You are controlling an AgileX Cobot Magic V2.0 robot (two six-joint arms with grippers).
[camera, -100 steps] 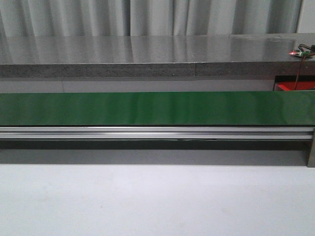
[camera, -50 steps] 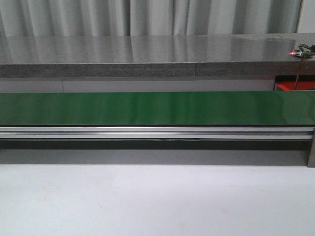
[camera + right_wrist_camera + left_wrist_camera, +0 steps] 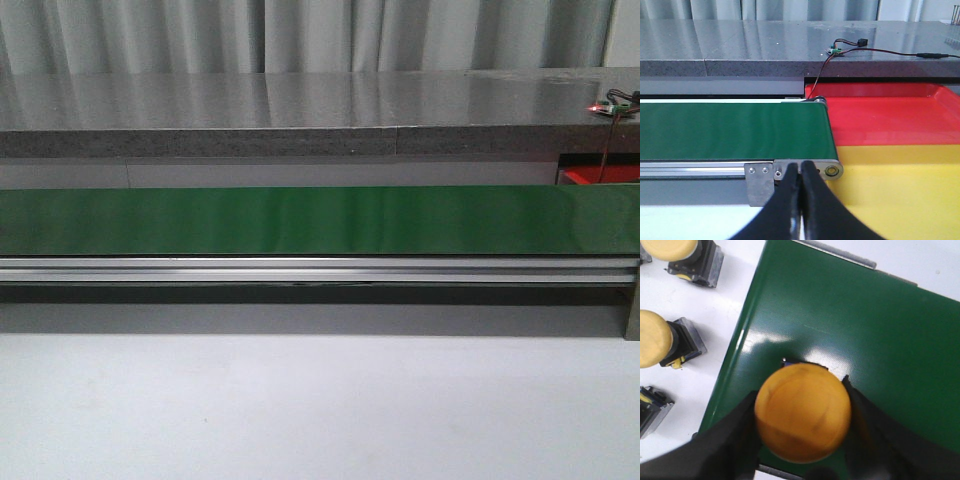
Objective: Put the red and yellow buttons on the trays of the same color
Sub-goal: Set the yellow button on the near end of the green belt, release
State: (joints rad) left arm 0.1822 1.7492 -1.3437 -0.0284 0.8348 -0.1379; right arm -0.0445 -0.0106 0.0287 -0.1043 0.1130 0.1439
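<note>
- Your left gripper (image 3: 802, 412) has its fingers (image 3: 730, 440) spread about as wide as the yellow button (image 3: 802, 412) and opening on either side of its round cap, so that one's being let go.
- That button sits over the green belt (image 3: 865, 340), close to the belt's edge, with a bit of its dark base peeking out behind the cap. Can't tell if it's touching the belt or hanging just above.
- Off the belt on the white bench (image 3: 715, 315) you've got more yellow buttons: one (image 3: 652, 339) lying on its side beside the belt, another (image 3: 677, 252) further along, plus a dark body (image 3: 651, 407) cut off at the frame edge.
- Your right gripper (image 3: 801, 185) has its fingers (image 3: 785, 200) pressed together, nothing between them.
- It points at the belt's end roller, where the red tray (image 3: 890, 115) sits farther back and the yellow tray (image 3: 900, 190) nearer.
- Front view just shows you the belt (image 3: 320, 220), no arms or buttons in it.
</note>
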